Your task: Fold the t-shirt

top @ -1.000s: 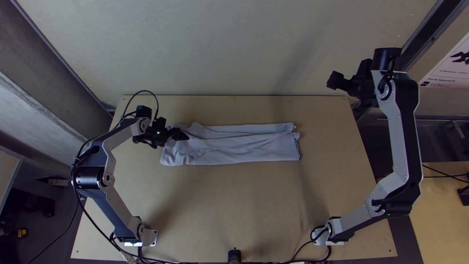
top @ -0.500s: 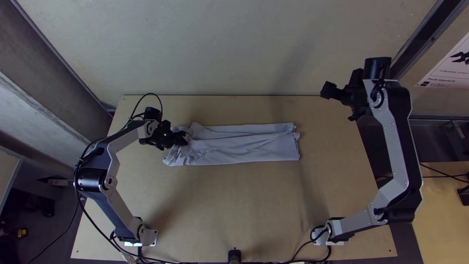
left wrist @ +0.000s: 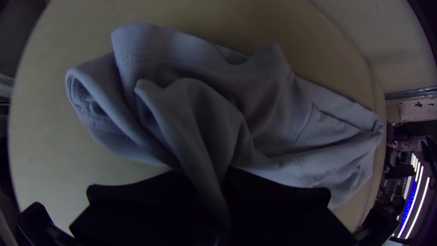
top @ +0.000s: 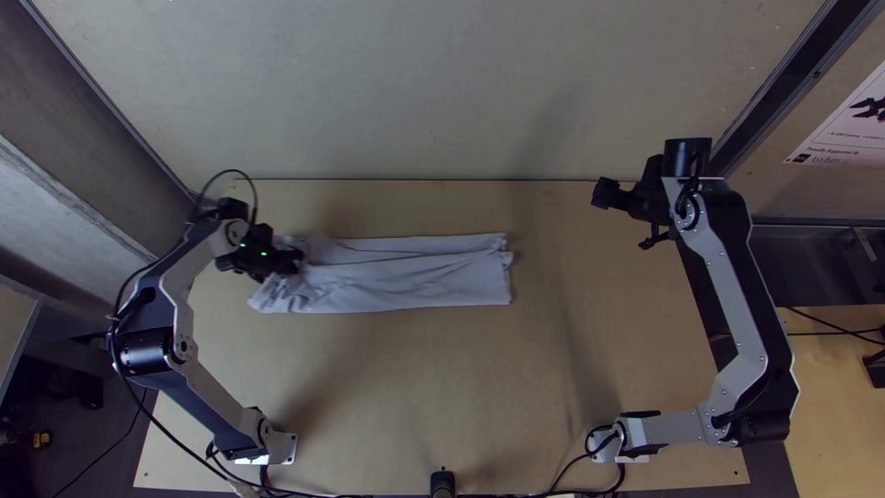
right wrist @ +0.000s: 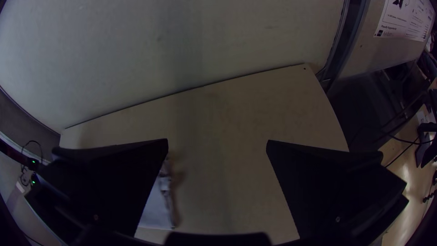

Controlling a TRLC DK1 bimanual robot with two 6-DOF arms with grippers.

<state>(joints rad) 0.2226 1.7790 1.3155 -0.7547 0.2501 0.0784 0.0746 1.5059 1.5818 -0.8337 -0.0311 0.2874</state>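
The t-shirt is laid on the counter toward eleven o'clock, as a long, folded and wrinkled strip. Near its nine o'clock end, cloth is pinched by the left pincer. The right pincer, widely opened, is held toward two o'clock.

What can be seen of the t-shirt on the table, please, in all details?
The t-shirt is plain light grey, of soft-looking, matte fabric, with seams and a stitched hem. It lies on the wooden table as a long, narrow folded strip, running left to right in the top view; the number of layers cannot be told. Long creases run along it. Its left end is bunched and raised in loose folds, where the left gripper pinches some fabric between its two black fingers.
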